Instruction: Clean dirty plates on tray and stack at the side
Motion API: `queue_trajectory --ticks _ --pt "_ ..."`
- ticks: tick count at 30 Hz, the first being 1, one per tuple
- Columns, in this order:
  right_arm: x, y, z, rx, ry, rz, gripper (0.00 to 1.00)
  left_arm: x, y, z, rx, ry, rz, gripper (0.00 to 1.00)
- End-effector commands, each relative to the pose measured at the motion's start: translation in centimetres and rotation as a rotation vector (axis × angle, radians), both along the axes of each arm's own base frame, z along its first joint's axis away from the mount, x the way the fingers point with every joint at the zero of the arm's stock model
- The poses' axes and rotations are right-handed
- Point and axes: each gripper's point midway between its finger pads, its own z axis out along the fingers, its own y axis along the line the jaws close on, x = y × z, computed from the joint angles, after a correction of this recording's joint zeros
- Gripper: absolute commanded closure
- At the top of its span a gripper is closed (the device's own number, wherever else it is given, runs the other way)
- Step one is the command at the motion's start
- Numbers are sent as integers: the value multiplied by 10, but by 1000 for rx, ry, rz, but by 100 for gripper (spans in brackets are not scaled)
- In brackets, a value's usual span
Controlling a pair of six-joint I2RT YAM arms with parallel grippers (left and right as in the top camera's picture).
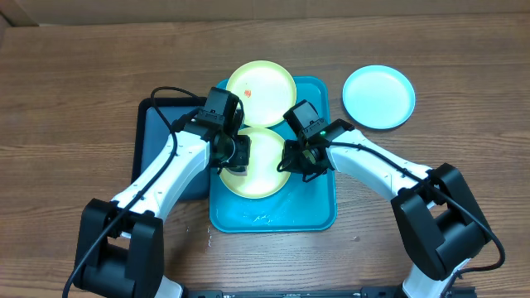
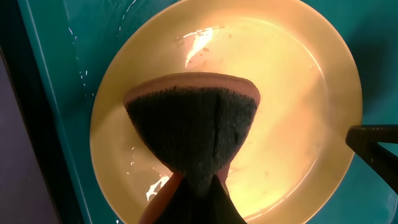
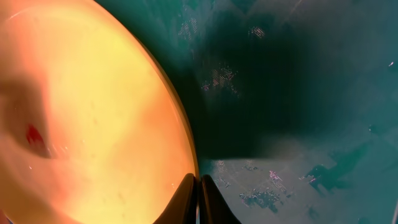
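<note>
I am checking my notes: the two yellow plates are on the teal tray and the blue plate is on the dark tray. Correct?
No. The blue plate lies on the table, right of the teal tray; the overhead view shows it.

A brown wood-grain table (image 1: 74, 91) fills the view under even, possibly overhead, room light

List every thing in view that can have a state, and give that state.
Near yellow plate: on the teal tray, wet.
Far yellow plate: red smear showing, overlaps the tray's far rim.
Blue plate: on the table, off the tray, no smear visible.
Sponge: held above the near plate.
Left fingers: shut on the sponge.
Right fingers: shut at the near plate's rim.
</note>
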Motion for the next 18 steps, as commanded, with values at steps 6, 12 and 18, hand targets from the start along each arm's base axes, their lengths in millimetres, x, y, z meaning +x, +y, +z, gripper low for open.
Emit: queue_trajectory --ticks 6,12,18 --pt "-10 9 2 -2 -1 38 91 -1 0 -2 9 3 9 96" --pt "-10 9 2 -9 -5 37 92 0 3 -3 31 -2 15 96" --pt "-10 9 2 -9 -5 37 96 -1 14 -5 82 2 53 96"
